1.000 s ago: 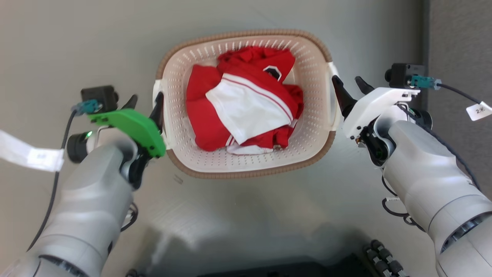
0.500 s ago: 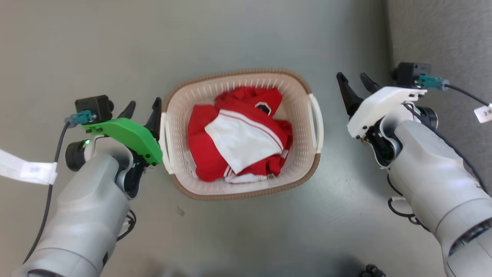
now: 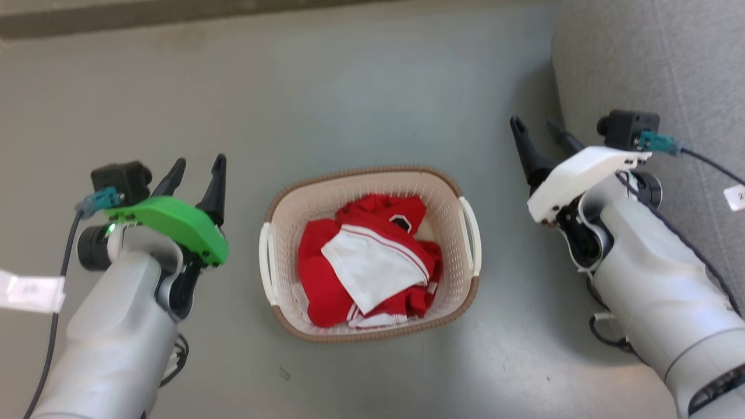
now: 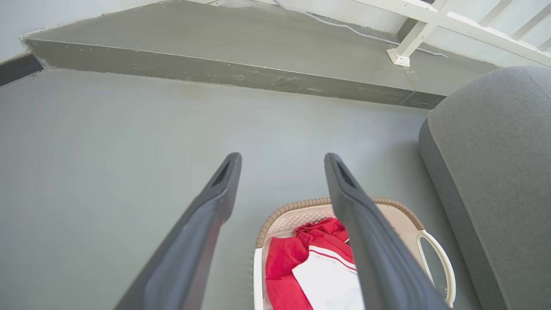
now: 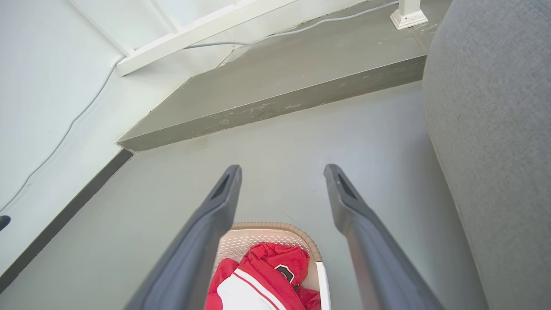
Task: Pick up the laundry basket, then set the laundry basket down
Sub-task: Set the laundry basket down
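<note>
the laundry basket [image 3: 366, 172] looked light and stiff, best lifted by its white handles [image 3: 472, 233], while the left gripper [image 3: 200, 163] and right gripper [image 3: 532, 125] hung spread apart, empty.

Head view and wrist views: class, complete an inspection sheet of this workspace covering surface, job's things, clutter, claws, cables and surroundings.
Surface: grey floor, smooth, faintly scuffed.
Job's things: laundry basket upright on the floor, holding a red and white garment; neither claw touches it.
Clutter: nothing seen.
Claws: left claw open, apart from the basket's left handle; right claw open, apart from the right handle.
Cables: left wrist lead and right wrist lead, each paper-tagged; pale wall cable.
Surroundings: grey sofa at the robot's right; raised step beyond; white railing post on it.
</note>
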`<state>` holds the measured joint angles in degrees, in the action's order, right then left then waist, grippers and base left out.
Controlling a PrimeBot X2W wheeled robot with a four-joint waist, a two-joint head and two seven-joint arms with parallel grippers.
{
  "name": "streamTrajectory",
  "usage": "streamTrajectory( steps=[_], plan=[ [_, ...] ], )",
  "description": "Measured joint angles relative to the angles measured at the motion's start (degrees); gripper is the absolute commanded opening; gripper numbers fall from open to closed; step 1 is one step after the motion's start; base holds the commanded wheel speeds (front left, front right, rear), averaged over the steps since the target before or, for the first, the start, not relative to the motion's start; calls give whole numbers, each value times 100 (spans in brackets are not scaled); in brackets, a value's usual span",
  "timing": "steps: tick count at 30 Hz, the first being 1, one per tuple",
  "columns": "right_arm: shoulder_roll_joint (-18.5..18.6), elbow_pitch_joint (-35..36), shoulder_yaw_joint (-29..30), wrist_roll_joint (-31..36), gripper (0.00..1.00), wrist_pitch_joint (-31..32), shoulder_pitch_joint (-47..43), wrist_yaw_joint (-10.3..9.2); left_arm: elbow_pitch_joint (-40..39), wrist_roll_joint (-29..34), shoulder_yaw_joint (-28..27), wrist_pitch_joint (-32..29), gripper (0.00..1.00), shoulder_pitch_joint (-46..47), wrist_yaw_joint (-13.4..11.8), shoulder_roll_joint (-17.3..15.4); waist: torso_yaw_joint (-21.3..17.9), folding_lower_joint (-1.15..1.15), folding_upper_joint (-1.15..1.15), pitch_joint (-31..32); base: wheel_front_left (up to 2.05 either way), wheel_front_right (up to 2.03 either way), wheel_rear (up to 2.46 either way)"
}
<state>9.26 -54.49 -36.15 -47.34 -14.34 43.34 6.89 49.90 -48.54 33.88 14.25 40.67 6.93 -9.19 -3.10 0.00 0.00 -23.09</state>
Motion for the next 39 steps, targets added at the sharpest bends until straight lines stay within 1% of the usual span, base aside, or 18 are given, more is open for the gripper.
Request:
streamTrajectory(
  steps=[3, 6, 7, 9, 11, 13, 15, 18, 23, 30, 31, 33, 36, 39],
  plan=[
    [12, 169, 104, 170, 100, 0, -255, -44, -234, 118, -200, 0, 100, -266, -41, -68, 7, 0, 0, 247, 0, 0, 0],
    [38, 350, 247, 297, 100, 0, -556, -55, -497, 359, -379, 0, 100, -492, -98, -64, 18, 0, 0, 498, 0, 0, 0],
    [49, 437, 307, 334, 100, 0, -649, -97, -613, 421, -456, 0, 100, -567, -123, -59, 22, 0, 0, 579, 0, 0, 0],
    [64, 602, 441, 419, 100, 0, -814, -102, -839, 521, -616, 0, 100, -714, -208, -53, 34, 0, 0, 745, 0, 0, 0],
    [55, 748, 583, 463, 100, 0, -984, -107, -1055, 769, -749, 0, 100, -889, -271, -54, 46, 0, 0, 909, 0, 0, 0],
    [57, 901, 723, 524, 100, 0, -1167, -182, -1267, 879, -886, 0, 100, -1110, -344, -43, 59, 0, 0, 1074, 0, 0, 0],
    [59, 1065, 831, 612, 100, 0, -1343, -197, -1448, 1044, -1016, 0, 100, -1355, -404, -24, 73, 0, 0, 1240, 0, 0, 0],
    [34, 1377, 942, 790, 100, 0, -1555, -227, -1762, 1173, -1206, 0, 100, -1700, -486, 26, 92, 0, 0, 1477, 0, 0, 0],
    [20, 2059, 1295, 1096, 100, -1, -1794, -300, -2366, 1502, -1578, 1, 100, -2078, -544, 68, 114, 0, 0, 1801, 0, 0, 0],
    [15, 2718, 1672, 1543, 100, -1, -2391, -424, -2994, 1826, -1965, 2, 100, -2714, -605, 123, 103, 0, 0, 2082, 0, 0, 0],
    [12, 2793, 1718, 1607, 100, -1, -2457, -456, -3085, 1855, -2040, 2, 100, -2786, -648, 133, 99, 0, 0, 2101, 0, 0, 0],
    [4, 2963, 1823, 1688, 100, -2, -2578, -465, -3247, 1878, -2178, 16, 100, -2904, -664, 160, 90, 0, 0, 2130, 0, 0, 0],
    [-25, 3179, 1963, 1802, 100, -8, -2774, -549, -3409, 1908, -2265, 16, 100, -3072, -643, 291, 92, 0, 0, 2160, 0, 0, 0],
    [-63, 3319, 2026, 1952, 100, -9, -2989, -549, -3575, 2003, -2293, 16, 100, -3241, -638, 391, 113, 0, 0, 2179, 0, 0, 0]
  ],
)
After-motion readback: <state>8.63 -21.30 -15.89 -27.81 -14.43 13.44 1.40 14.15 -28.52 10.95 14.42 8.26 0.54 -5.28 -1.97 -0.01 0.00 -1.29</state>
